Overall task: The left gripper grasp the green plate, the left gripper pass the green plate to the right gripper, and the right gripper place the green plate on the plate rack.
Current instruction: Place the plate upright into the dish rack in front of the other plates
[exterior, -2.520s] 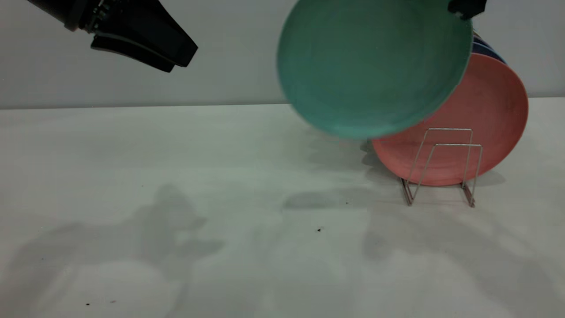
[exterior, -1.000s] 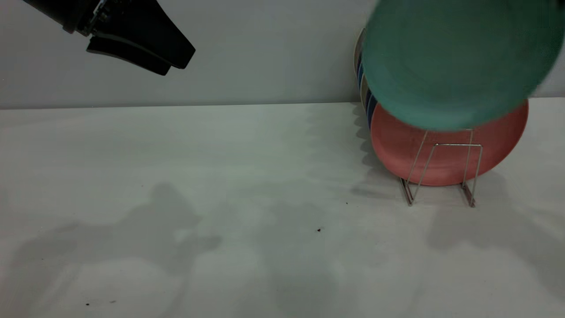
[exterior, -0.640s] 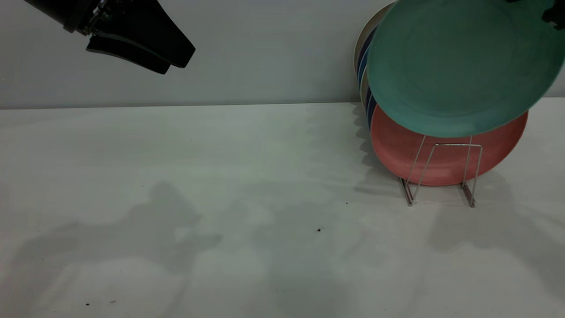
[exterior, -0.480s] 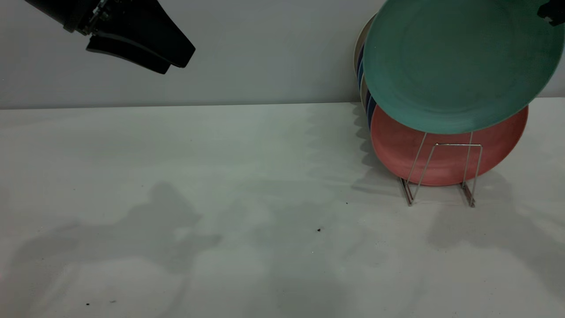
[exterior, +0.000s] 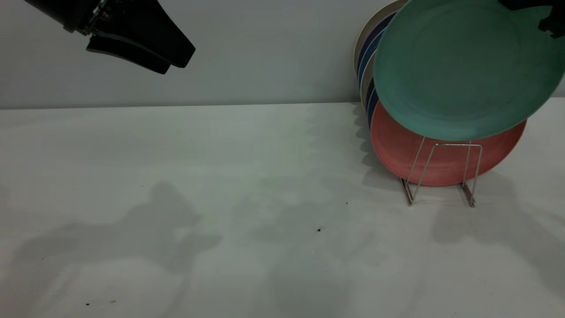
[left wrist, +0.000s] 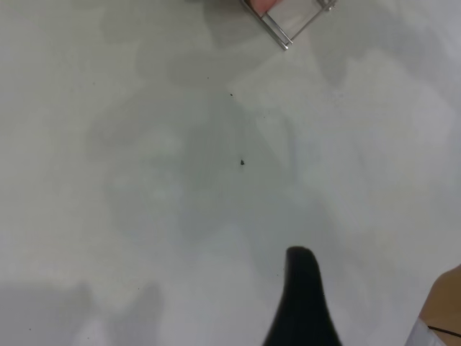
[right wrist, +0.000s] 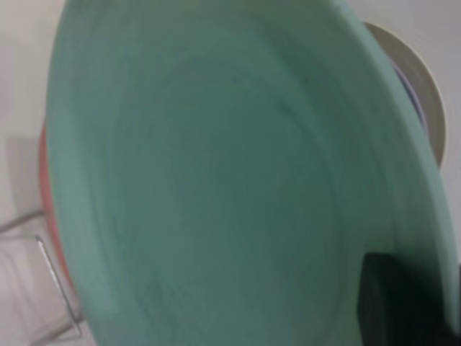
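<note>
The green plate (exterior: 468, 66) hangs tilted at the upper right, in front of the pink plate (exterior: 441, 163). Its lower rim is level with the tops of the front loops of the plate rack (exterior: 443, 172). My right gripper (exterior: 551, 17) is shut on the plate's upper right rim. In the right wrist view the green plate (right wrist: 216, 180) fills the frame, with one black finger (right wrist: 403, 303) lying over it. My left gripper (exterior: 176, 59) hovers high at the upper left, open and empty. Only one of its fingers (left wrist: 302, 303) shows in the left wrist view.
Dark blue and cream plates (exterior: 365, 66) stand in the rack behind the pink one. The white table (exterior: 220, 176) carries small dark specks (exterior: 318, 229). A corner of the rack (left wrist: 284, 32) shows in the left wrist view. A grey wall stands behind.
The right gripper has carried the green plate from the top middle to the right, over the rack and in front of the pink plate. The left gripper has stayed in place.
</note>
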Controlling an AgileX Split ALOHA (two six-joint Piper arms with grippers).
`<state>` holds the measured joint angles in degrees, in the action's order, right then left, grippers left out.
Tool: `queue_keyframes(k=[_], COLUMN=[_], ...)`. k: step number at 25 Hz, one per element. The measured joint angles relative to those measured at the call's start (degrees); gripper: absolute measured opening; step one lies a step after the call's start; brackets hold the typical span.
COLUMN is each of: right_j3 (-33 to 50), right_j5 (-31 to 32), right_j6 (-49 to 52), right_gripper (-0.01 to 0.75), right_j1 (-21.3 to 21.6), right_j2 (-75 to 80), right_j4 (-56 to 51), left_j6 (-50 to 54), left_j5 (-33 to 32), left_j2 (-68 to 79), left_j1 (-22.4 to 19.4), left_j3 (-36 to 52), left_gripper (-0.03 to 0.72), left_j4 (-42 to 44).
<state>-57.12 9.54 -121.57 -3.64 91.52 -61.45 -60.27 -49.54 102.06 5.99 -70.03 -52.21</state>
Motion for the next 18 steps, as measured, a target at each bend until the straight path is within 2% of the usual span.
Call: queue_keyframes(k=[18], right_j3=[0.3], right_j5=[-0.4], right_j6=[0.0], right_gripper=[0.055], right_j1=[0.0], right_j2=[2.1], right_j4=[1.8], left_j6=[0.0], left_j5=[0.0], left_j2=[0.0], left_j1=[0.0], left_j3=[0.0], left_gripper=[0.589], left_j4=[0.0])
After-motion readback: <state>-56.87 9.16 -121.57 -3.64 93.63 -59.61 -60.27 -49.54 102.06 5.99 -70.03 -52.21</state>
